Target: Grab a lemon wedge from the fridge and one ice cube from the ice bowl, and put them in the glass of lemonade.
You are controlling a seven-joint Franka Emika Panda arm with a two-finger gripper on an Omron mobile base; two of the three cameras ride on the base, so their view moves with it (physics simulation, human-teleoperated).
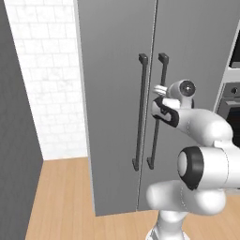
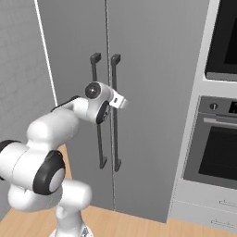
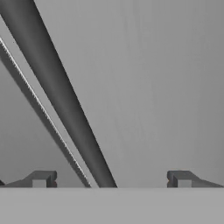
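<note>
Fridge [image 1: 117, 93] doors sitting closed, hand [image 3: 111, 179] hovering at the right door's handle [image 3: 61, 96], fingers spread wide apart, bar lying between them

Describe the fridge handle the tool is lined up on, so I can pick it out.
Find the tall grey brushed-metal fridge, left of the black-fronted oven column. Two long dark vertical bar handles flank its centre door seam. The tool, open, is at the right-door handle, the one nearer the oven.
</note>
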